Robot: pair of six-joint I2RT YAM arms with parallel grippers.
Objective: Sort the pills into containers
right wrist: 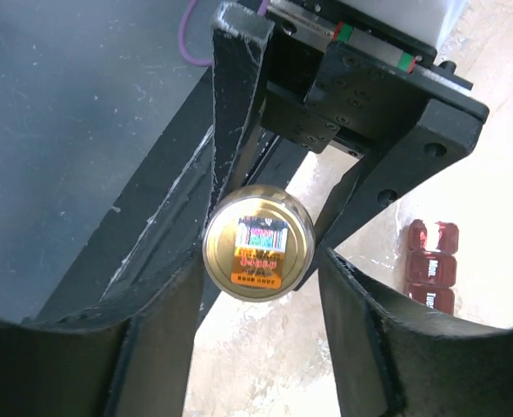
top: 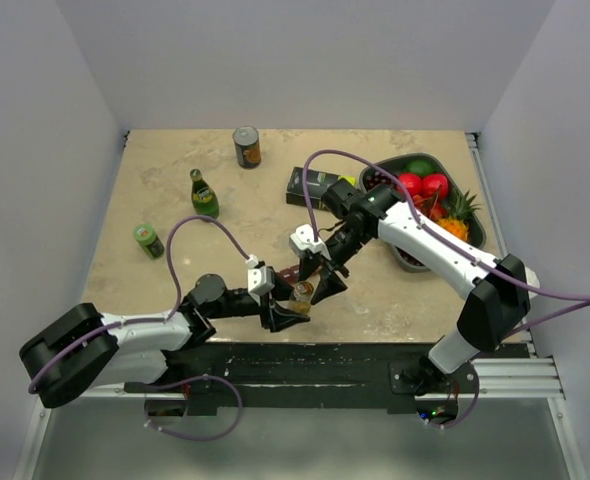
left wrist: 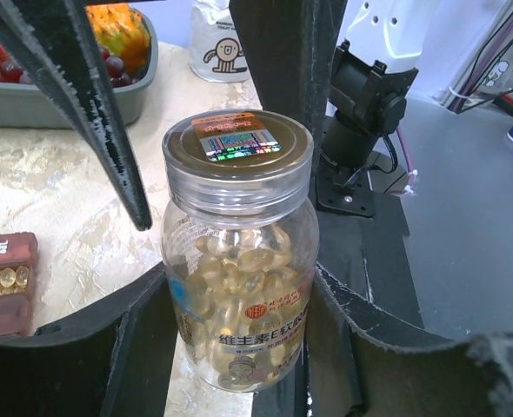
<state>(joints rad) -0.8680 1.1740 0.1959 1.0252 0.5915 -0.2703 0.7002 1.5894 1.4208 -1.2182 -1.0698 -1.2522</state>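
My left gripper (left wrist: 239,347) is shut on a clear pill bottle (left wrist: 239,261) full of yellow softgel pills (left wrist: 239,287), holding it upright by its lower body just above the table's front edge. The bottle's gold lid (right wrist: 258,243) is on. My right gripper (right wrist: 256,287) hangs over the bottle, open, one finger on each side of the lid; in the left wrist view one finger (left wrist: 109,130) stands a little off the lid. The dark red containers (left wrist: 4,287) lie on the table beside the bottle, one compartment holding pills, and also show as the containers (right wrist: 432,265).
A grey fruit tray (top: 405,158) sits at the back right, with a black-and-green box (top: 315,187) next to it. A can (top: 246,146), a green bottle (top: 204,194) and a small green can (top: 148,240) stand at the back left.
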